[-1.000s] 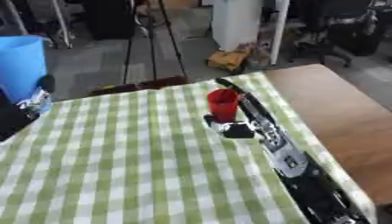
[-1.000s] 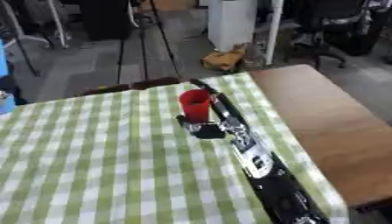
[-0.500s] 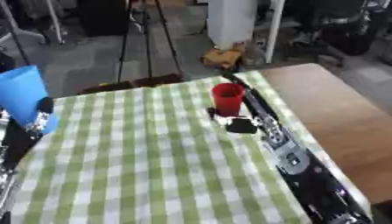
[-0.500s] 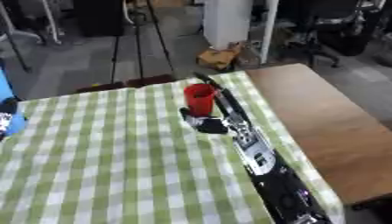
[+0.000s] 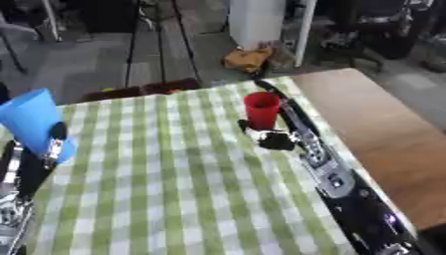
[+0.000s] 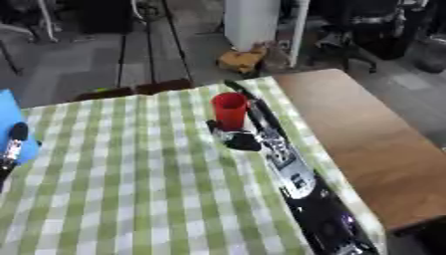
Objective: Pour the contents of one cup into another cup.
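Red cup (image 5: 261, 109) in left eye view is held upright far-centre above the checked cloth (image 5: 174, 189), right hand (image 5: 277, 138) curled around its base to steady it as receiver, while right eye view shows left hand (image 6: 12, 144) gripping the raised blue cup (image 6: 10, 124) far left, likely staged for pouring.

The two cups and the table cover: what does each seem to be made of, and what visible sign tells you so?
Red cup: probably plastic, uniform and smooth. Blue cup: likely plastic too, plain and matte. Table cover: seemingly woven cloth, green-and-white check, draping at the edge.
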You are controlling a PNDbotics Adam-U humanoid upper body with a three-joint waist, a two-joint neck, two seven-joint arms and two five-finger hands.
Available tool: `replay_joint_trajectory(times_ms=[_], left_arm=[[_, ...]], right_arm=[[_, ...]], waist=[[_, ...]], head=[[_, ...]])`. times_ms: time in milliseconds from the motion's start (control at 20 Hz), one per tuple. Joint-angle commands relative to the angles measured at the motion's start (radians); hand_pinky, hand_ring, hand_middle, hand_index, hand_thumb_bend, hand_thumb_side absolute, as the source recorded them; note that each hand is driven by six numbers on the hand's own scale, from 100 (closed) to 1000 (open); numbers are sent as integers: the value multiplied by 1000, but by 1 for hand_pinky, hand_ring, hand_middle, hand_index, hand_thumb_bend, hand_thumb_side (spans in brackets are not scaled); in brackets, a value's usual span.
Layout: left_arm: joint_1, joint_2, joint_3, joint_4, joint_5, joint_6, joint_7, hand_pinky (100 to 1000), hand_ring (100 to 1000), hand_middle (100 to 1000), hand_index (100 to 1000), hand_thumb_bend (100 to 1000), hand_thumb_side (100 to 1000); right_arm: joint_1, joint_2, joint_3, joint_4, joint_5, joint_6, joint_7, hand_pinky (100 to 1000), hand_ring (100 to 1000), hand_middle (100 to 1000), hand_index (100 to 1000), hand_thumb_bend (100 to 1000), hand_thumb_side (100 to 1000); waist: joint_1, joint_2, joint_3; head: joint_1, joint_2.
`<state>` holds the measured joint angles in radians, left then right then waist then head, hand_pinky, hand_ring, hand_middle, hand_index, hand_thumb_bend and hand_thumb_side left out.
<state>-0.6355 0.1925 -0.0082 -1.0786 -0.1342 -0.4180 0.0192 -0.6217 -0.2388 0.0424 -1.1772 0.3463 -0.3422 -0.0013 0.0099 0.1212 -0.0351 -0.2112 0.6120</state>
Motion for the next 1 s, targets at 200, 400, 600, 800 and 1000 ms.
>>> replay_joint_trajectory(times_ms=[200, 400, 600, 800, 1000], left_arm=[[-18, 9, -3, 35, -46, -27, 18, 585, 366, 405, 732, 100, 728], [-11, 6, -13, 63, -69, -36, 37, 588, 371, 409, 731, 100, 775], [-7, 8, -14, 92, -82, -37, 76, 593, 384, 419, 735, 100, 785], [-9, 21, -11, 115, -158, -35, 119, 618, 429, 467, 762, 144, 764], [-10, 29, -4, 123, -261, -27, 152, 645, 467, 502, 779, 306, 718]], right_arm=[[-19, -14, -6, -7, 15, 1, 0, 729, 281, 462, 981, 100, 202], [-16, -11, -3, -1, 21, 0, 6, 729, 278, 459, 979, 100, 210], [-11, -10, -3, 5, 26, -1, 6, 729, 277, 458, 977, 100, 212], [-7, -11, -4, 5, 26, -1, 5, 729, 276, 457, 973, 100, 213], [-6, -12, -4, 4, 25, 1, 6, 729, 276, 457, 972, 100, 213]], waist=[[-3, -9, -3], [-4, -10, -4], [-5, -11, -7], [-5, -11, -10], [-2, -11, -10]], head=[[2, -10], [1, -9], [1, -8], [1, -7], [1, -8]])
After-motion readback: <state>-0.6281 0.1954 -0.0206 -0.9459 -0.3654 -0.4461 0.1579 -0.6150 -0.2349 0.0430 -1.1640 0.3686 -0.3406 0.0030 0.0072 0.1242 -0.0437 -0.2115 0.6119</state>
